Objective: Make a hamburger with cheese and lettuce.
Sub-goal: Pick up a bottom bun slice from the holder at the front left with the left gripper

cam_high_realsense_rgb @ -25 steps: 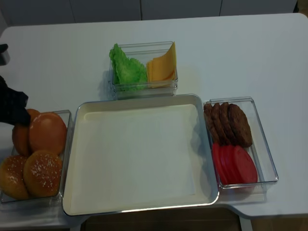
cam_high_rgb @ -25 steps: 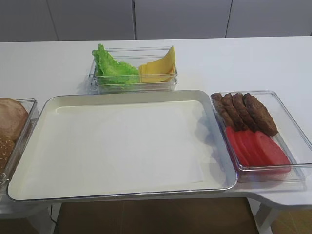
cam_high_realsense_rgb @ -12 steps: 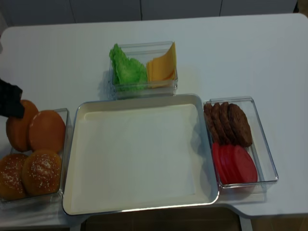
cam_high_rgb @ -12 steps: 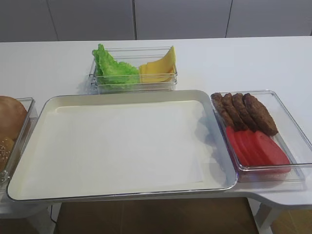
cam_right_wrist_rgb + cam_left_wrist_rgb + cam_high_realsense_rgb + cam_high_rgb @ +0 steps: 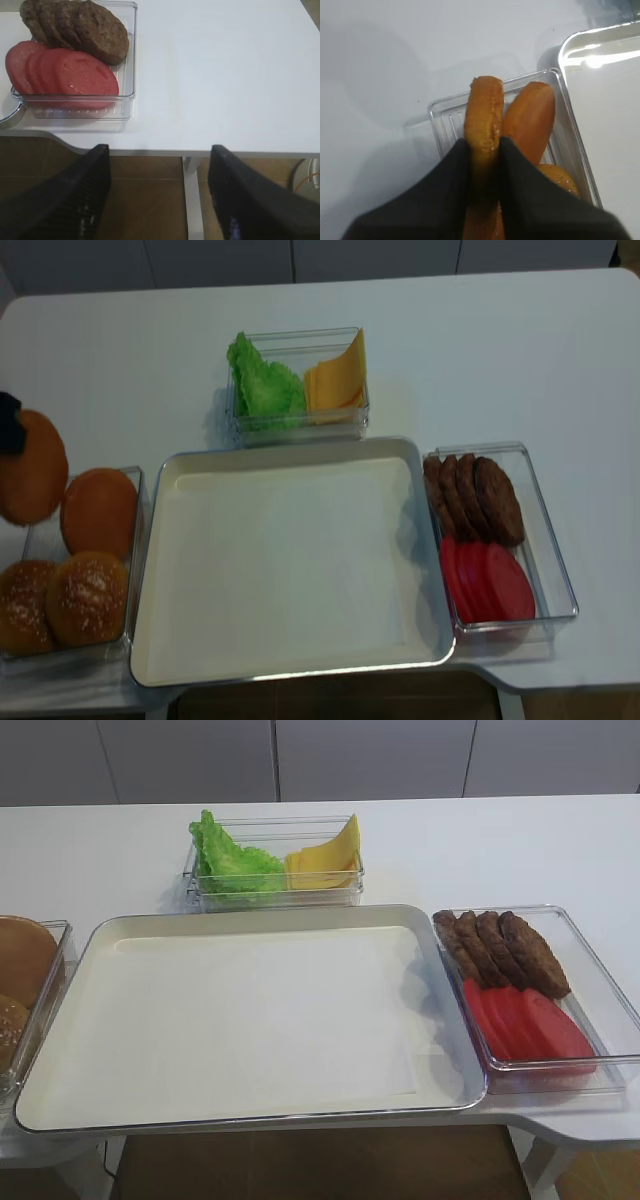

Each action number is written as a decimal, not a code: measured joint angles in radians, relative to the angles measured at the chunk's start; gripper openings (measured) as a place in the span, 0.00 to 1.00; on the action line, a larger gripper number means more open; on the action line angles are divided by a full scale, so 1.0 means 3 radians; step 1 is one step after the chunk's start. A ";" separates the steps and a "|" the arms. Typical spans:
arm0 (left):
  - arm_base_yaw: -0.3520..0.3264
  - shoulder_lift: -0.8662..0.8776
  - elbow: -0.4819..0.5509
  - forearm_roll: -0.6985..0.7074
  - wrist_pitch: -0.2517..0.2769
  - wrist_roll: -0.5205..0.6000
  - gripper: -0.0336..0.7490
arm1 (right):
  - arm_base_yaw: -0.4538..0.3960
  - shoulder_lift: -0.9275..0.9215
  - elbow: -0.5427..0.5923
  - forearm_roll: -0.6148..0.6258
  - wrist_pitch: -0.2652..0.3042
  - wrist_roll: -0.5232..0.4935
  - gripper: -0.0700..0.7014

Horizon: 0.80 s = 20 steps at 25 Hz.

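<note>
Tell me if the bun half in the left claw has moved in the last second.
Yes. The bun half, pinched in the left claw, has risen out of the clear bun box and now sits further up and left of it.

This looks like a robot test bench staged as a food-prep counter rather than a real kitchen. A plain white table (image 5: 520, 350) carries a metal tray (image 5: 290, 676) lined with white paper at its centre, with clear plastic bins (image 5: 553, 570) of sorted ingredients at 3, 9 and 12 o'clock (each kind neatly grouped). Flat pale cabinet panels (image 5: 370, 760) run behind at 12 o'clock, and brown flooring (image 5: 145, 200) shows below the table edge.
</note>
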 joint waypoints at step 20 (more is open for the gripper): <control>-0.1471 -0.0808 0.0000 0.0474 0.0038 -0.0584 0.20 | 0.0000 0.0000 0.0000 0.0000 0.0000 0.0000 0.70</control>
